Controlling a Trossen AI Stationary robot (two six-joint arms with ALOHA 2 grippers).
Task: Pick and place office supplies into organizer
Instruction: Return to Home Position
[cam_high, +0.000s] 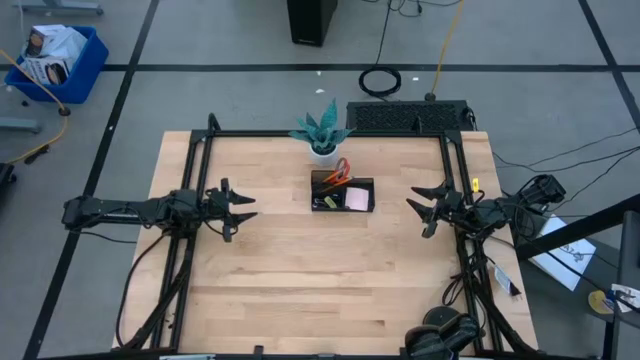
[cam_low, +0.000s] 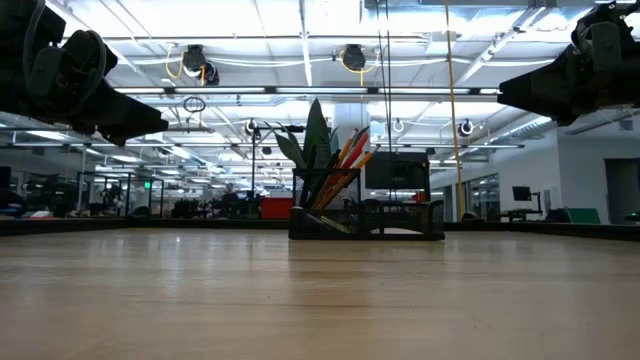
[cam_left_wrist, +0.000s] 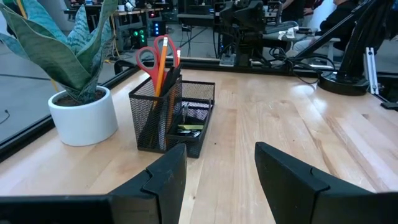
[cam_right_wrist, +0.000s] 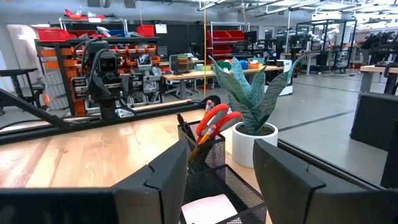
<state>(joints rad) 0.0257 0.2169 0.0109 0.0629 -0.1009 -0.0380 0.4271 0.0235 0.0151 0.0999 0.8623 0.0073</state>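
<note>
**First speaker:** Where is the organizer?

**Second speaker:** The black mesh organizer (cam_high: 342, 192) stands on the wooden counter (cam_high: 300, 290). It is midway between the left and right edges and close to the far edge. A white pot with a teal plant (cam_high: 323, 150) stands just beside it, nearer that far edge.

**First speaker:** What does it hold?

**Second speaker:** Red-handled scissors (cam_left_wrist: 149, 58) and orange pencils (cam_left_wrist: 163, 59) stand upright in the taller compartment. A pink sticky-note pad (cam_high: 356, 199) lies in the lower compartment beside a yellow-green item (cam_high: 320, 203) that is too small to identify.

**First speaker:** And the arms?

**Second speaker:** The left gripper (cam_high: 243, 205) hangs over the left part of the counter. Its fingers are spread with nothing between them, and it points toward the organizer. The right gripper (cam_high: 413, 199) faces it from the right part of the counter, nearer the right edge, also spread and holding nothing. The organizer sits between them, well apart from each. Seen from counter height, both grippers are raised above the wood.

**First speaker:** How much room is there to move?

**Second speaker:** Open wood lies between each gripper and the organizer, and the near half of the counter shows plain boards in its middle. Black rails (cam_high: 197, 160) run along the left and right edges. The pot crowds the organizer only on its far side.
</note>
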